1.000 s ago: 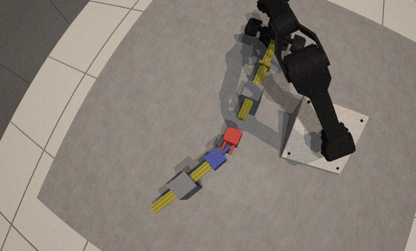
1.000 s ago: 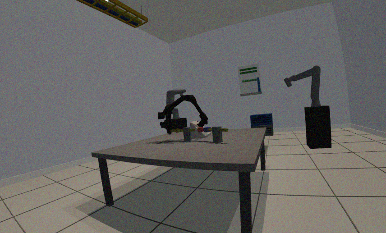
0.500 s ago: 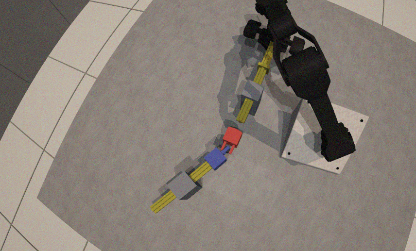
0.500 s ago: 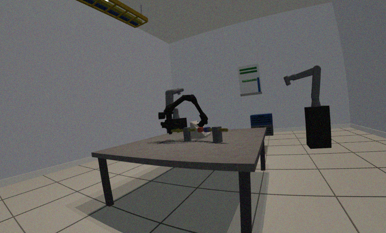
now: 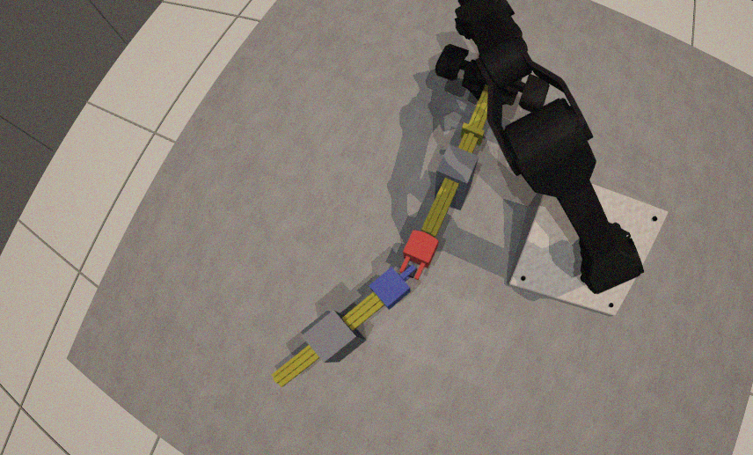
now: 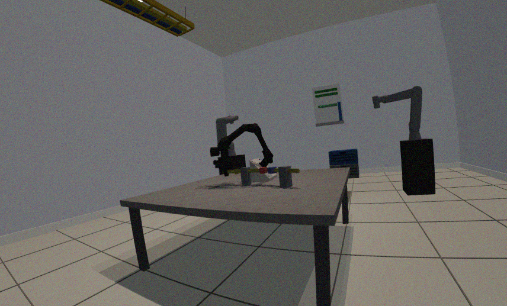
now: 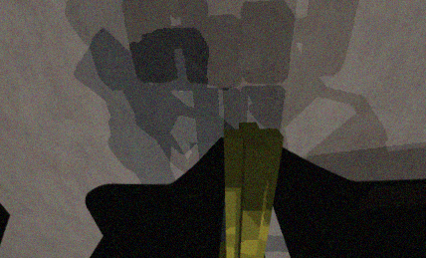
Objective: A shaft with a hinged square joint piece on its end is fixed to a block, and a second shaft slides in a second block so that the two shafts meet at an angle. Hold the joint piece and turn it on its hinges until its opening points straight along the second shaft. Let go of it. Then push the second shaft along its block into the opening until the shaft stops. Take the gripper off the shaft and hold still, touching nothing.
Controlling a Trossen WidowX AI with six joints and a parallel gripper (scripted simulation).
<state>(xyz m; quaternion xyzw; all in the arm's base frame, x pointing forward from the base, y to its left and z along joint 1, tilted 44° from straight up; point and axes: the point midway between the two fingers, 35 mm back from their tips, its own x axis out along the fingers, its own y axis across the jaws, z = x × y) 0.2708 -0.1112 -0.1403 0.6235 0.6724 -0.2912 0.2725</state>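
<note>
Relative to the red joint piece: blue piece beside it; both shafts yellow with dark lengthwise lines; grey blocks either side. Below it, desk mottled grey-brown. Near it, base plate off-white, black dots; arm black.

pale blue-grey walls; cream tiled floor; dark-legged table; blue bin by far wall.
</note>
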